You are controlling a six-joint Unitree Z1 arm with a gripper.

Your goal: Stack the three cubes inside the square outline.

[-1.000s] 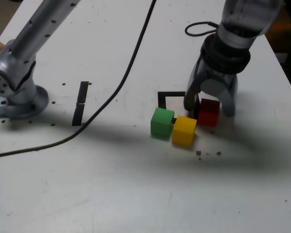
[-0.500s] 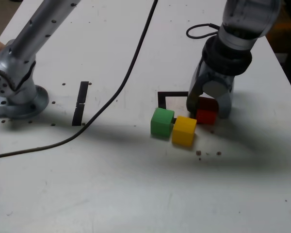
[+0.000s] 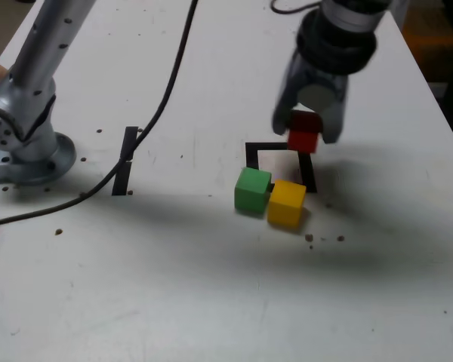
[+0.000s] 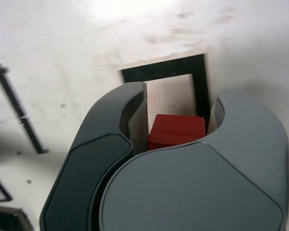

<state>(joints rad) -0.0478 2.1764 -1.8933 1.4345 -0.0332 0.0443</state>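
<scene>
My gripper (image 3: 305, 134) is shut on the red cube (image 3: 303, 133) and holds it in the air above the far side of the square outline (image 3: 252, 154). In the wrist view the red cube (image 4: 176, 131) sits clamped between the two grey fingers (image 4: 135, 115), with the square outline (image 4: 161, 71) on the table below. The green cube (image 3: 251, 189) and the yellow cube (image 3: 287, 202) stand side by side on the table, covering the outline's near edge.
The arm's base (image 3: 26, 147) stands at the exterior view's left. A thin black strip (image 3: 125, 160) lies beside it, and a black cable (image 3: 166, 94) crosses the table. Small dark specks dot the surface near the cubes.
The gripper closed on the red cube, lifted it off the table and carried it up and toward the exterior view's left. The green and yellow cubes stayed put.
</scene>
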